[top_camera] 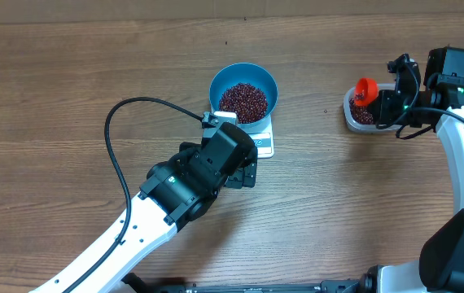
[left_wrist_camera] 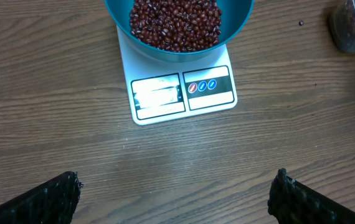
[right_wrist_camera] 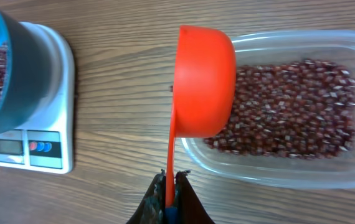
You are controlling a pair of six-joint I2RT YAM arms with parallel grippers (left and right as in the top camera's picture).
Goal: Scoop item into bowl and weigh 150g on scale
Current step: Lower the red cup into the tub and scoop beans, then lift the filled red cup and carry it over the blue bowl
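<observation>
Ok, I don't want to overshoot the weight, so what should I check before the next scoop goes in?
1. Bowl sits on the scale, beans inside: ok.
2. Display readable: cannot tell, glare washes it out.
3. Right gripper shut on the scoop handle: ok.
4. Scoop's load: cannot tell what it holds, above the tub.
5. Left gripper open, clear of scale and bowl: ok.
</observation>
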